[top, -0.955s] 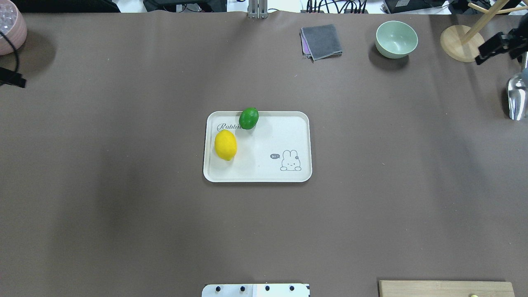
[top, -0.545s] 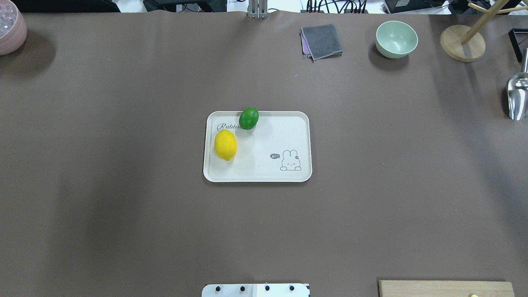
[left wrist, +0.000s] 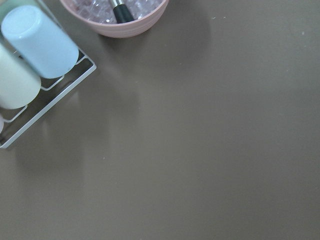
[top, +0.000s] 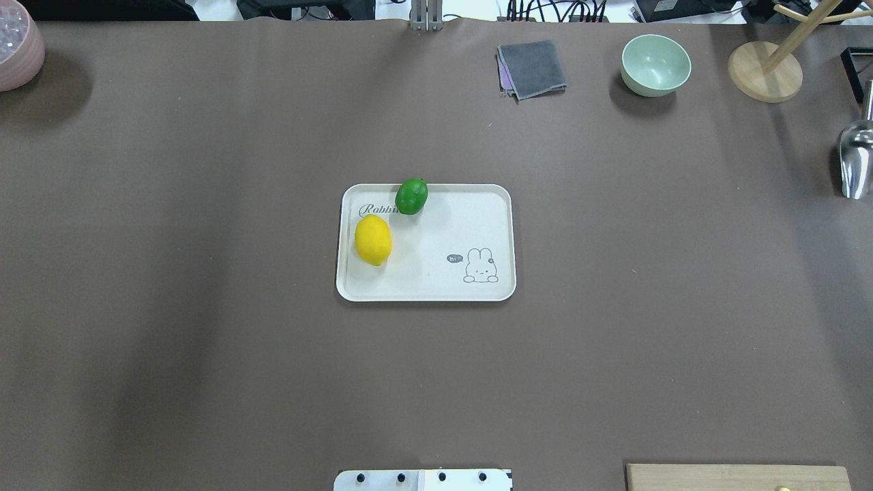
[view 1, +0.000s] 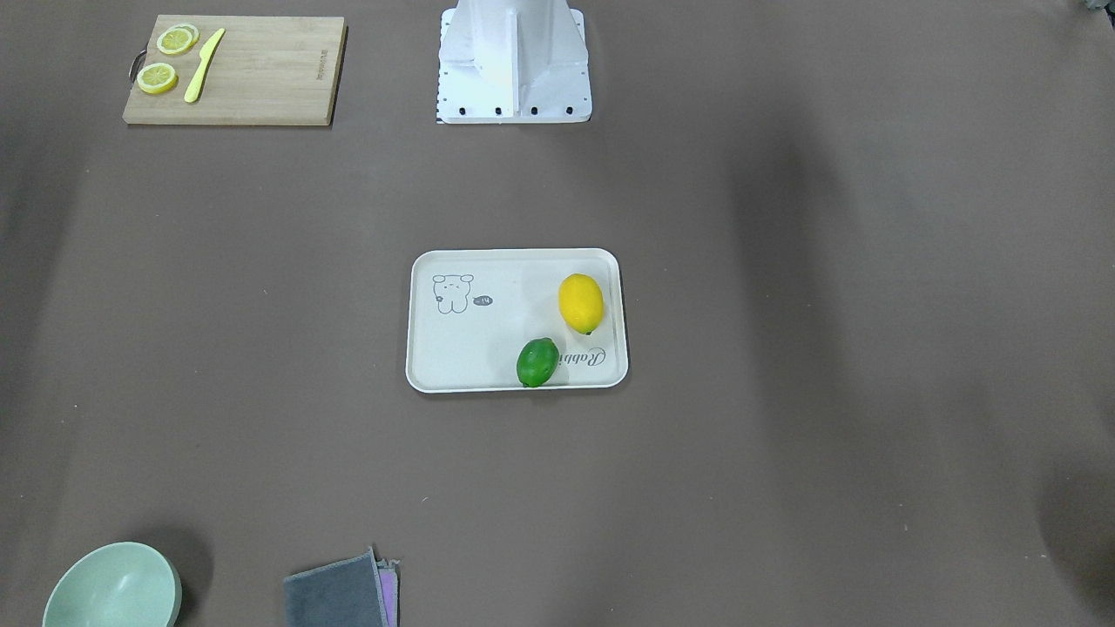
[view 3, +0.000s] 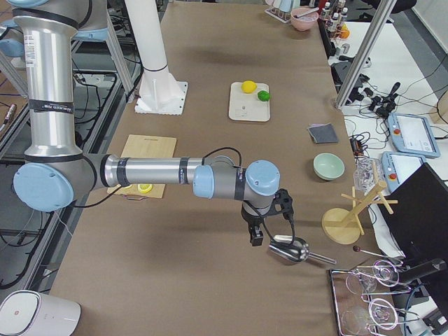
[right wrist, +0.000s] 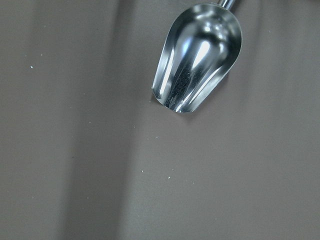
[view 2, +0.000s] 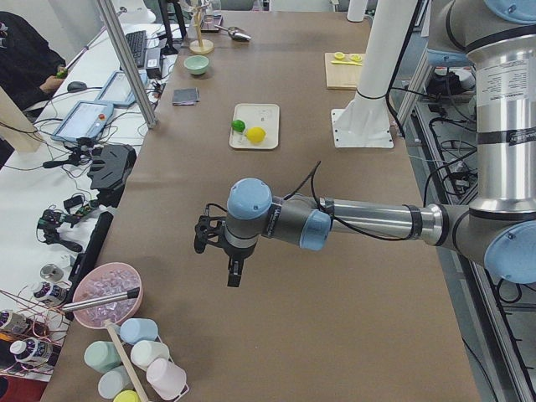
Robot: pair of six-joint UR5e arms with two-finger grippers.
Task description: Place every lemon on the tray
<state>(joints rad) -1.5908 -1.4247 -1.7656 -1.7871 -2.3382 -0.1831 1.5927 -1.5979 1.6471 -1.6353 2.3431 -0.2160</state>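
Observation:
The yellow lemon and the green lemon both lie on the cream tray at the table's middle, the green one against its far rim. They also show in the front view: the yellow lemon, the green lemon and the tray. My left gripper hangs over bare table far from the tray, at the table's left end. My right gripper hangs at the right end, next to a metal scoop. Both are open.
A green bowl, a grey cloth, a wooden stand and the metal scoop sit at the far right. A pink bowl is at the far left. A bamboo board holds lemon slices and a knife.
Both grippers, seen at the overhead view's left and right edges a second ago, have moved out of that view. The lemons and the tray have not moved.

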